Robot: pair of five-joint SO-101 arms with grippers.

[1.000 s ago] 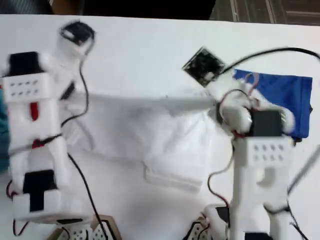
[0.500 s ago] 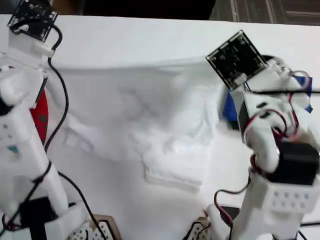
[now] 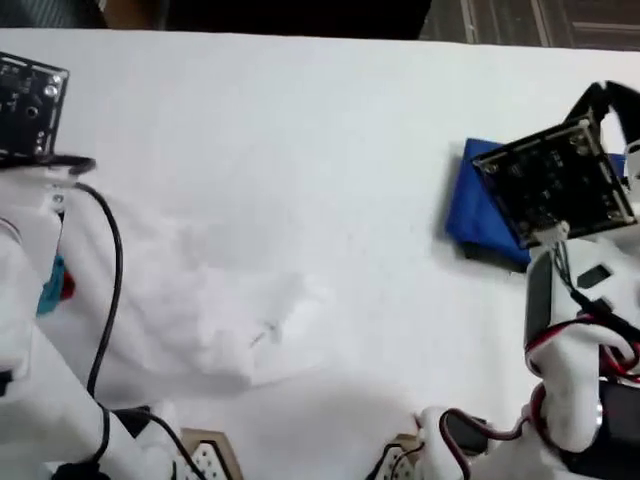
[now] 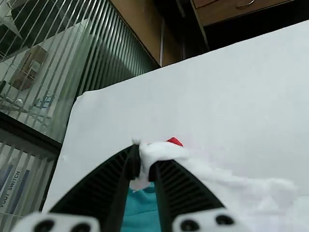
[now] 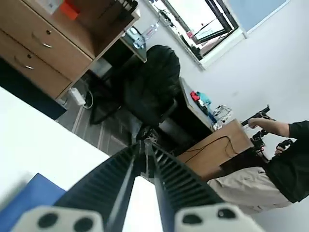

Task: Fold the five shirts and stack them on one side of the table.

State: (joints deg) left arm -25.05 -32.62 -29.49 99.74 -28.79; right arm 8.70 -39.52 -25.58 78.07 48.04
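Your left gripper (image 4: 144, 155) is pinching a fold of the white shirt (image 3: 230, 320). Your right gripper (image 5: 144, 144) has its fingers pressed together on nothing. Half a second back that shirt hung stretched between both arms. Now it's slumped in a crumpled heap on the table (image 3: 300, 110), near the left arm, and the blue shirt (image 3: 475, 215) sits uncovered on the right.

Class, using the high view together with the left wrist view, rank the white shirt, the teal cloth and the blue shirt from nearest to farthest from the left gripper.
1. white shirt: clamped in the left gripper itself.
2. teal cloth: just beneath that gripper, on the left side.
3. blue shirt: far across on the right side.
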